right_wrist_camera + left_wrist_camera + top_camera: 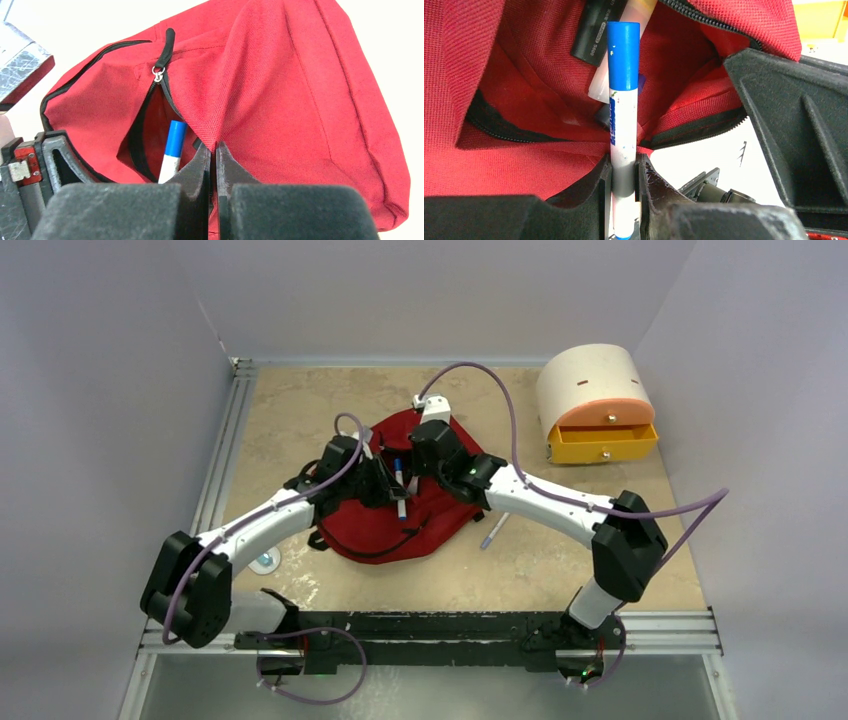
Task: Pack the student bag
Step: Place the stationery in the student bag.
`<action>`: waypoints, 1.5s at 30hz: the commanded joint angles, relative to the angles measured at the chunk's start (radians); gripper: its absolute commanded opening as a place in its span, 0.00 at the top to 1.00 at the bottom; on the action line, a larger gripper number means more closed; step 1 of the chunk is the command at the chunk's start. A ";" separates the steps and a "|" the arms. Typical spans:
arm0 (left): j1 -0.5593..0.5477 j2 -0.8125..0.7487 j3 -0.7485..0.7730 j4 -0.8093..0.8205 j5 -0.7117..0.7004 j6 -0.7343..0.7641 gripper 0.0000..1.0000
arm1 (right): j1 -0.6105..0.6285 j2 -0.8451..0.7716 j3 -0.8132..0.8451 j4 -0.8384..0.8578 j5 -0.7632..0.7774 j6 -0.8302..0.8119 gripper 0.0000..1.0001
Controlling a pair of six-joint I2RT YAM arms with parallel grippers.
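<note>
- Top view: the student bag [370, 535] lies on the worktop [290, 410] between the arms. The left tool [393, 485] and right tool [420, 455] meet over its open pocket.
- Left wrist: the left tool is clamped on a blue-capped marker [623, 100], cap aimed into the pocket. Best to push along the marker's length and release only once it is deep inside.
- Right wrist: the right tool is pinched together on the bag's red fabric beside the zipper [159, 72]. It should hold that lip raised, so the mouth gapes wide.
</note>
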 commanded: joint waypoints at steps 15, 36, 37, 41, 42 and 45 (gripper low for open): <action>0.099 0.209 0.221 0.141 0.127 0.105 1.00 | -0.004 -0.103 -0.052 0.164 -0.080 0.049 1.00; 0.112 0.344 0.335 0.182 0.125 0.198 0.55 | -0.004 -0.101 -0.087 0.189 -0.147 0.107 1.00; 0.112 0.338 0.335 0.173 0.119 0.202 0.55 | -0.003 -0.101 -0.087 0.189 -0.147 0.109 1.00; 0.112 0.302 0.332 0.103 0.086 0.222 0.54 | -0.004 -0.103 -0.093 0.189 -0.146 0.113 1.00; 0.112 0.289 0.330 0.088 0.074 0.227 0.53 | -0.004 -0.103 -0.095 0.188 -0.145 0.113 1.00; 0.112 0.234 0.310 0.036 0.040 0.237 0.53 | -0.004 -0.108 -0.100 0.185 -0.135 0.113 0.97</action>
